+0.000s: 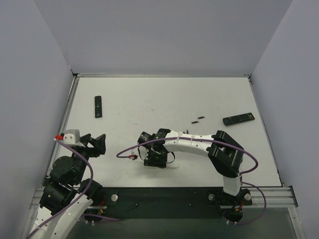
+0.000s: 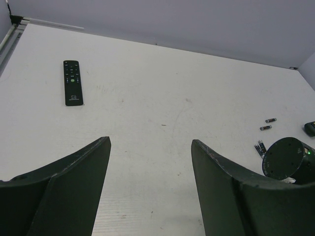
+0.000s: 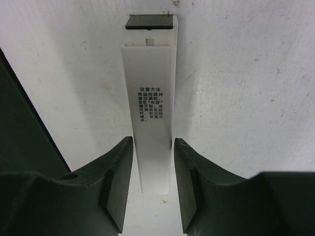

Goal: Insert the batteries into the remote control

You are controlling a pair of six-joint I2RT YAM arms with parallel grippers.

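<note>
A white remote [image 3: 150, 88] lies back side up on the table, with printed text on it and a dark slot at its far end. My right gripper [image 3: 153, 140] straddles its near end, with both fingers close against its sides. From above, the right gripper [image 1: 154, 160] hides most of this remote. Small dark batteries [image 1: 199, 118] lie loose on the table to the right; in the left wrist view two batteries [image 2: 268, 124] lie apart and two more [image 2: 260, 147] lie together. My left gripper [image 1: 94, 148] is open and empty over bare table [image 2: 150, 140].
A black remote [image 1: 98, 106] lies at the far left, also in the left wrist view [image 2: 73, 82]. Another black remote [image 1: 238, 118] lies at the right. A purple cable [image 1: 124, 152] loops left of the right wrist. Walls enclose the table.
</note>
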